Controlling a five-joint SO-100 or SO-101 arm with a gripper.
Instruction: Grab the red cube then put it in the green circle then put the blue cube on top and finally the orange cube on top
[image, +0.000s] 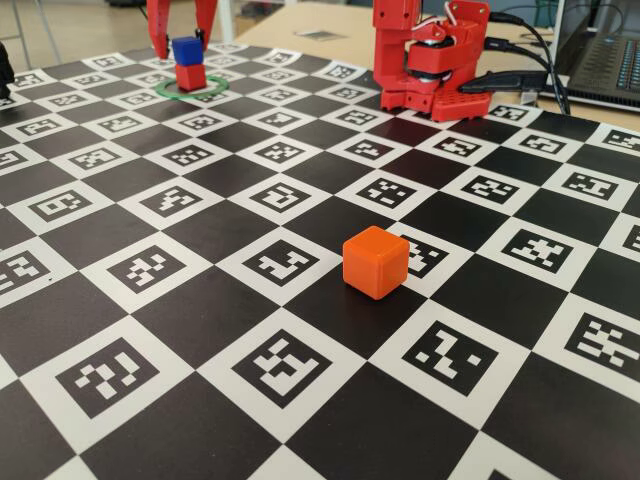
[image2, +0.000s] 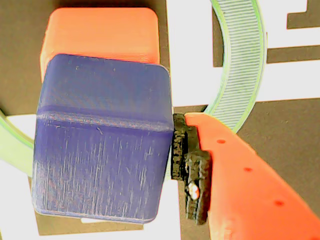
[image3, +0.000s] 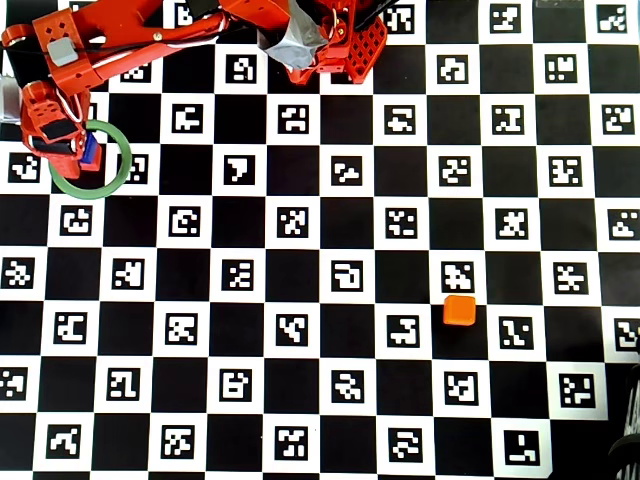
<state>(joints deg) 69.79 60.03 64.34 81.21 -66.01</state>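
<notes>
While the hand (image: 182, 45) straddles the stacked blue cube (image: 186, 50), spread, the light, slick orange cube (image: 376, 261) wants flat-side gripping.

- Overhead view: the green circle (image3: 121, 170) lies at the worktop's (image3: 320, 300) 10 o'clock corner.
- The red cube (image: 191, 77) sits inside the green circle; the blue cube (image: 186, 50) rests on top of it.
- The pincer (image: 182, 42) straddles the blue cube, one finger (image2: 235, 170) just beside its right face in the wrist view.
- The orange cube (image3: 460, 310) lies well apart, toward 4 o'clock of the worktop's centre.
- The arm's base (image3: 330, 40) stands at 12 o'clock.
</notes>
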